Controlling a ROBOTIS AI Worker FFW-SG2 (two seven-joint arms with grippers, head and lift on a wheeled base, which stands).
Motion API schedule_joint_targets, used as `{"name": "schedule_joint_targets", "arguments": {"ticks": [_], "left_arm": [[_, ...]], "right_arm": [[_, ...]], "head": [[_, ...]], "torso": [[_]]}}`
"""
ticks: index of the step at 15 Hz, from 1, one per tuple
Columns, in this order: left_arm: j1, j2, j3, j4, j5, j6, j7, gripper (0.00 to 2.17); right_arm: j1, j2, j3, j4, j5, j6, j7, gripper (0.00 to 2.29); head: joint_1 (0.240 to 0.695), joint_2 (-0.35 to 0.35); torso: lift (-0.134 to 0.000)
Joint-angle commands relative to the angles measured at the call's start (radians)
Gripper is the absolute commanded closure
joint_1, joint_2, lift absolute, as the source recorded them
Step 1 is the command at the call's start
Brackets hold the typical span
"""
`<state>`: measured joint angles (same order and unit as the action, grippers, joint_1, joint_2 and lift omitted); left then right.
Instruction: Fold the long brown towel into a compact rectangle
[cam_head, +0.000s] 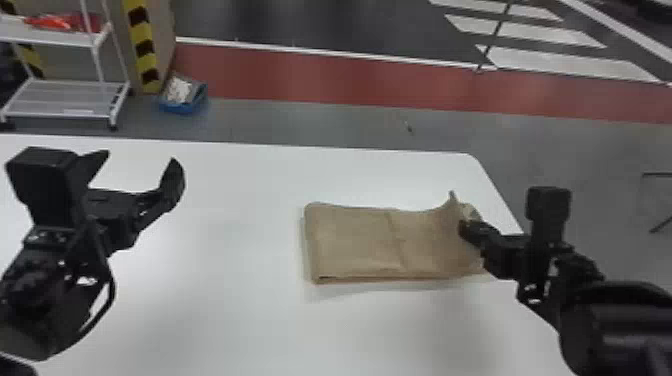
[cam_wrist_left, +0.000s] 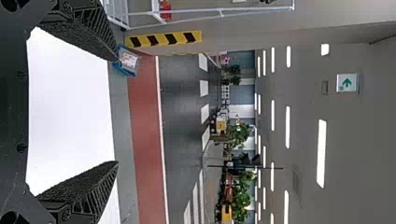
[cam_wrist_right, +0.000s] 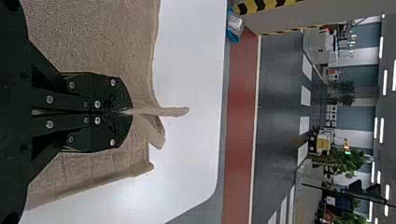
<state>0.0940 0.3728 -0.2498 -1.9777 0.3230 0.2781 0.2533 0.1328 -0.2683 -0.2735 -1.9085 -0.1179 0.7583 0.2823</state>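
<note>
Brown towel (cam_head: 350, 242) lay on tabletop (cam_head: 200, 310) nr its R edge, in flat layered rectangle w/ R end lifted. R hand (cam_head: 466, 228) was closed on that end, cloth ridge poking past fingertips. Prob. well over ½ done: long strip already folded down; R end prob. needed bringing over twd L, then letting go & flattening. L hand (cam_head: 140, 157) was open, empty, well apart from towel.

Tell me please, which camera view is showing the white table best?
The head view: it shows the white table widest, with its far edge, and the brown towel on it. The left wrist view has a part between the open fingers of the left hand; the right wrist view, a part beyond the towel, with one rounded corner.
</note>
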Motion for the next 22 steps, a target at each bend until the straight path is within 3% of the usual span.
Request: {"name": "schedule_joint_targets", "arguments": {"ticks": [1,5,9,15,20,22], "left_arm": [[0.007,0.000,0.003,-0.001,-0.001,0.003,0.001,0.11],[0.009,0.001,0.006,-0.003,-0.001,0.003,0.001,0.11],[0.007,0.001,0.010,-0.001,-0.001,0.010,0.000,0.11],[0.012,0.001,0.014,-0.001,-0.002,0.010,0.000,0.11],[0.020,0.001,0.024,0.002,-0.008,0.010,-0.002,0.11],[0.016,0.001,0.024,0.003,-0.008,0.013,-0.002,0.11]], "right_arm": [[-0.013,0.003,0.028,0.023,0.011,-0.007,0.002,1.53],[0.033,0.006,-0.059,-0.095,-0.043,-0.016,0.012,1.53],[0.041,-0.020,-0.118,-0.070,-0.072,-0.020,0.020,1.53],[-0.001,-0.011,-0.041,0.091,-0.017,-0.090,0.023,1.53],[0.033,-0.006,-0.096,-0.037,-0.063,-0.090,0.026,1.53],[0.033,-0.025,-0.130,-0.044,-0.094,-0.072,0.026,1.53]], "head": [[0.695,-0.210],[0.695,-0.190],[0.695,-0.223],[0.695,-0.246],[0.695,-0.217],[0.695,-0.219]], "torso": [[-0.124],[-0.124],[-0.124],[-0.124],[-0.124],[-0.124]]}}
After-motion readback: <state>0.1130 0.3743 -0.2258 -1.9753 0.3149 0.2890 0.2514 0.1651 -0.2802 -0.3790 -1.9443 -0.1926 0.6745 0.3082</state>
